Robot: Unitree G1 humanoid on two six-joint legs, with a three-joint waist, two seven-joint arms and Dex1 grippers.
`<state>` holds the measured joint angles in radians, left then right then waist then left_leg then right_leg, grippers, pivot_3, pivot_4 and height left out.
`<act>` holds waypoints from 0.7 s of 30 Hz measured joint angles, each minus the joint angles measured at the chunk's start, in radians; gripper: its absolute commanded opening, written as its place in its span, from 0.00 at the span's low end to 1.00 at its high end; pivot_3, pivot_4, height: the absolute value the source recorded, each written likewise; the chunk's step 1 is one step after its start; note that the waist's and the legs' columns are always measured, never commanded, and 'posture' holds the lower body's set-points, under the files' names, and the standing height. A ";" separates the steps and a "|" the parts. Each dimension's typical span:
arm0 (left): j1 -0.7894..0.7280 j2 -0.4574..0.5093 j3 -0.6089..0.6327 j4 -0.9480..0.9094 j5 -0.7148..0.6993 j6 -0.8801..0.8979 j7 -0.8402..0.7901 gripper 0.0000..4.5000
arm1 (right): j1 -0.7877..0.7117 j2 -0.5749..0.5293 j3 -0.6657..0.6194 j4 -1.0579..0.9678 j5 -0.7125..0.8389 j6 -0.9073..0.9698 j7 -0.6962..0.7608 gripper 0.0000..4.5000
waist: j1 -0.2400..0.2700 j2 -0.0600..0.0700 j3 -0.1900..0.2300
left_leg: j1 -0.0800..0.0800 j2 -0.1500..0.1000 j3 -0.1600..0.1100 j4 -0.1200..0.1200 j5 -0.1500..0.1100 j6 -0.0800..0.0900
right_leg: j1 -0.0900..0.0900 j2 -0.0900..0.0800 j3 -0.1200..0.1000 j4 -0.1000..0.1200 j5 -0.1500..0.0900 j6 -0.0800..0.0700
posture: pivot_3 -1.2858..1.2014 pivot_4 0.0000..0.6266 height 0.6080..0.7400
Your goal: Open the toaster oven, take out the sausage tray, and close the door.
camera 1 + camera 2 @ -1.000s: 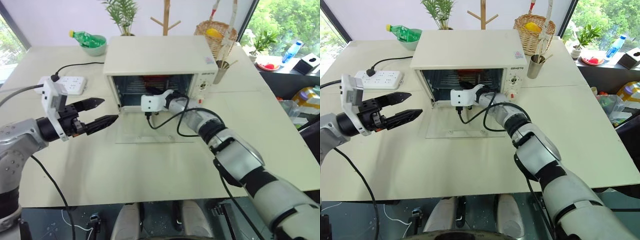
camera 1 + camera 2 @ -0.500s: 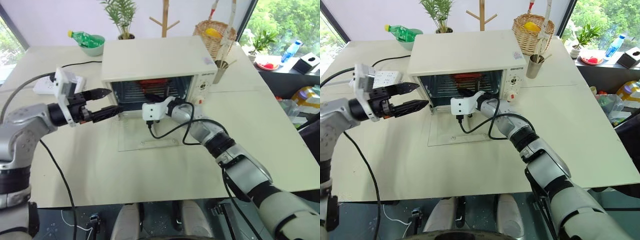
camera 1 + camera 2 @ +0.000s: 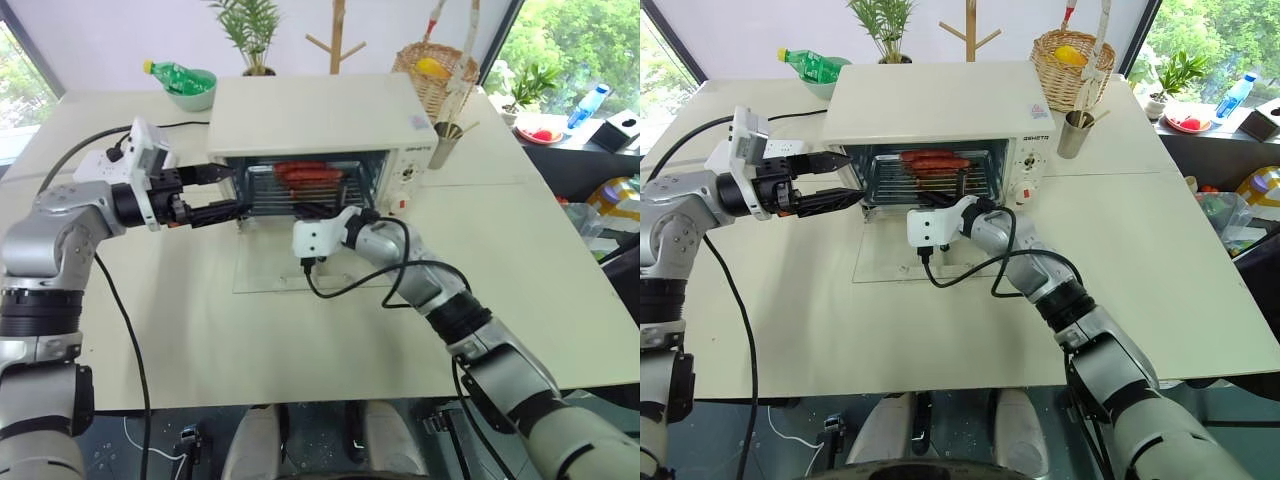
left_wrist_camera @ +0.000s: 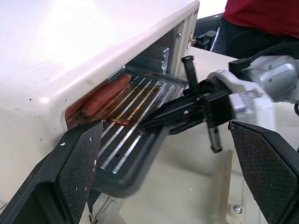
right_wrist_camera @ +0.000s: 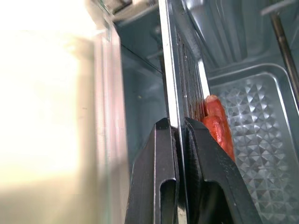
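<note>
Silver sausage tray [image 3: 932,172] sits partly out of the toaster oven [image 3: 930,125], its front rim pinched by the right gripper [image 5: 180,140]. Left gripper [image 3: 830,180], jaws spread, hovers at the oven's nine o'clock corner above the flat-lying door [image 3: 920,262]

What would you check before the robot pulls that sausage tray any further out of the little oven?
1. Door folded flat on the table: ok.
2. Right pincer pinched on the sausage tray rim: ok.
3. Sausages lying on the tray: ok.
4. Left pincer open beside the toaster oven mouth: ok.
5. Left pincer's fingers either side of the tray corner, not yet gripping: ok.
6. Tray free of its rails: cannot tell.
</note>
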<state>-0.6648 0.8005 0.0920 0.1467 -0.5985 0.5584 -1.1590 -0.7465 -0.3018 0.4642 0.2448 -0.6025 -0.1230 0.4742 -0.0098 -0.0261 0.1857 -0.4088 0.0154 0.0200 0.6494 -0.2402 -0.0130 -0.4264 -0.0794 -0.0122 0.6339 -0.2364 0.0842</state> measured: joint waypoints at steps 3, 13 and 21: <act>0.000 0.000 0.000 0.000 0.005 0.000 -0.007 1.00 | 0.053 -0.021 -0.007 -0.097 0.016 0.013 0.044 0.01 | 0.000 0.000 0.000 | 0.000 0.000 0.000 0.000 0.000 0.000 | 0.000 0.000 0.000 0.000 0.000 0.000 | 0.52 0.24 1.00; -0.009 -0.006 -0.002 0.011 0.027 0.002 -0.027 1.00 | 0.227 -0.104 -0.036 -0.358 0.061 0.001 0.114 0.01 | 0.001 0.000 0.000 | 0.000 0.000 0.000 0.000 0.000 0.000 | 0.000 0.000 0.000 0.000 0.000 0.000 | 0.52 0.24 1.00; -0.011 -0.006 -0.003 0.013 0.032 0.024 -0.053 1.00 | 0.307 -0.202 -0.059 -0.414 0.101 -0.118 0.112 0.01 | -0.002 -0.001 0.000 | 0.000 0.000 0.000 0.000 0.000 0.000 | 0.000 0.000 0.000 0.000 0.000 0.000 | 0.52 0.24 1.00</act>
<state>-0.6758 0.7950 0.0889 0.1593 -0.5667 0.5826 -1.2124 -0.4396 -0.5037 0.4052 -0.1688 -0.5013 -0.2410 0.5865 -0.0116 -0.0267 0.1861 -0.4089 0.0152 0.0201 0.6496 -0.2403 -0.0130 -0.4264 -0.0793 -0.0122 0.6336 -0.2367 0.0845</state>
